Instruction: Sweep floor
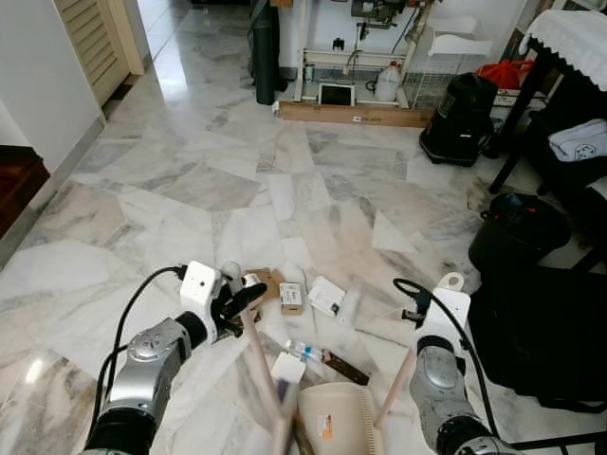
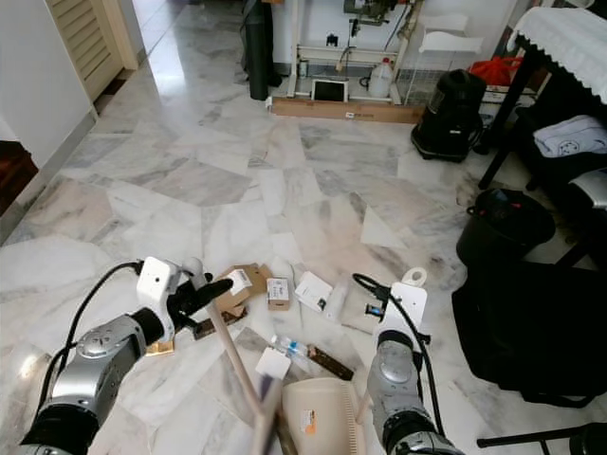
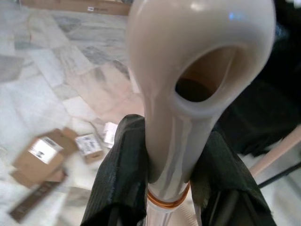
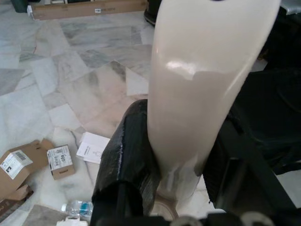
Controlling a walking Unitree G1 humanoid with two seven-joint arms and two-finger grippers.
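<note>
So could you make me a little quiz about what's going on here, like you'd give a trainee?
1. True or false: the left tool is shut on the broom handle.
2. What does the right tool grip? A) a bottle B) the dustpan handle C) a box
3. Fill in: the dustpan sits on the ____ floor, near the litter: boxes and a bottle.

Key: 1 true; 2 B; 3 marble.
</note>
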